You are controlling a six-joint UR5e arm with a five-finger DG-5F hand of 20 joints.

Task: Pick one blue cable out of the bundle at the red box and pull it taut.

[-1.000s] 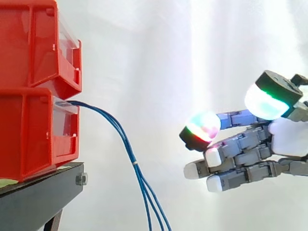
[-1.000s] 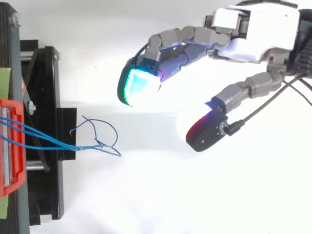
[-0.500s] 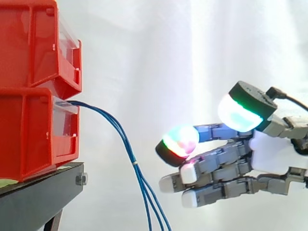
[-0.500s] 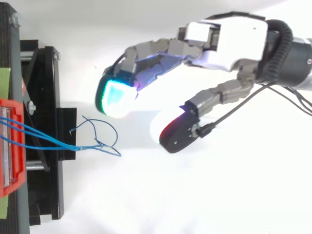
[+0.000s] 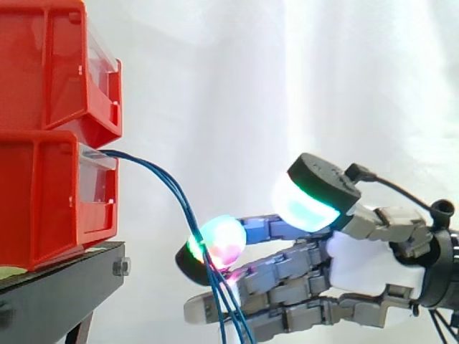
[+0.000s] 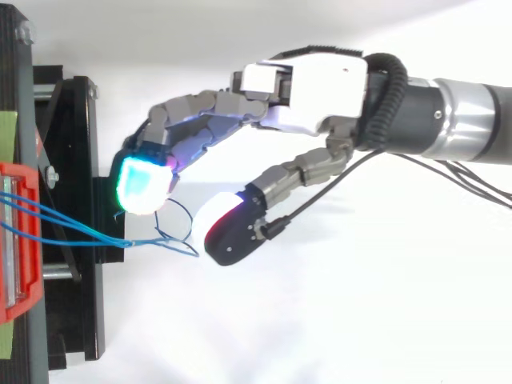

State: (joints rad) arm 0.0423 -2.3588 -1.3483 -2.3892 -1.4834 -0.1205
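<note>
Entry: two glossy red plastic bins point(image 5: 43, 193), boxy and hard-edged, are sitting stacked, each with a clear front panel. We are counting one matte black stand point(image 5: 57, 294) beneath them, with a bolt at its corner. Behind, a soft white fabric curtain point(image 5: 251, 86) is hanging in loose folds. A bundle of thin blue cables point(image 5: 185, 208), three strands as far as we can make out, is drooping from the lower bin's front in a smooth arc. One grey-jointed robot hand point(image 5: 366, 261) with a white palm is hovering level at the bundle, fingers extended and held apart from the thumb, grasping nothing. Its rounded glowing fingertips point(image 5: 222, 240) are sitting just behind the strands.
</note>
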